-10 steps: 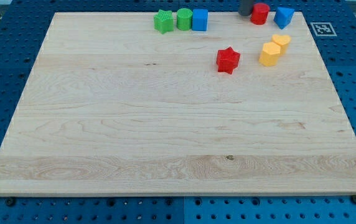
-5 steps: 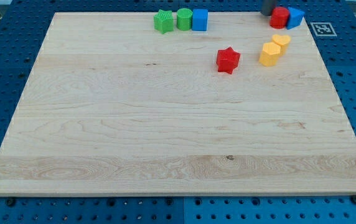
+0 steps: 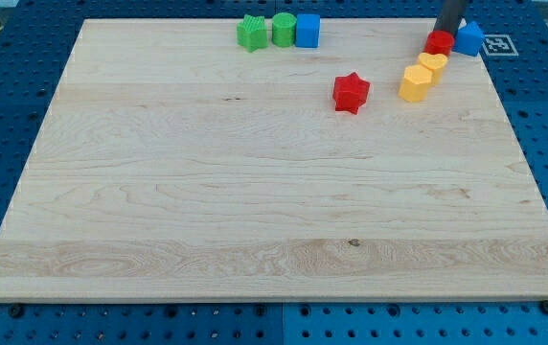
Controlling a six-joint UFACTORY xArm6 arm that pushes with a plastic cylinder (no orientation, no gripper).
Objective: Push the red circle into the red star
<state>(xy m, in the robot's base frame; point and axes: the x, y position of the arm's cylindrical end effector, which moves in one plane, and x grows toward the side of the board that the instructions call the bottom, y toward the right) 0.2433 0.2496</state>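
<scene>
The red circle (image 3: 438,43) sits near the board's top right corner, in front of my rod. My tip (image 3: 447,33) rests against its upper side. The red star (image 3: 351,92) lies down and to the left of the circle, well apart from it. A blue block (image 3: 469,38) touches the red circle's right side, at the board's right edge.
Two yellow blocks (image 3: 416,82) (image 3: 434,64) lie touching each other just below the red circle, between it and the star. A green star (image 3: 250,33), a green cylinder (image 3: 283,30) and a blue cube (image 3: 308,30) stand in a row at the top edge.
My tip has moved right along the top edge, pushing the red circle right and slightly down into the blue block, which slid toward the right edge.
</scene>
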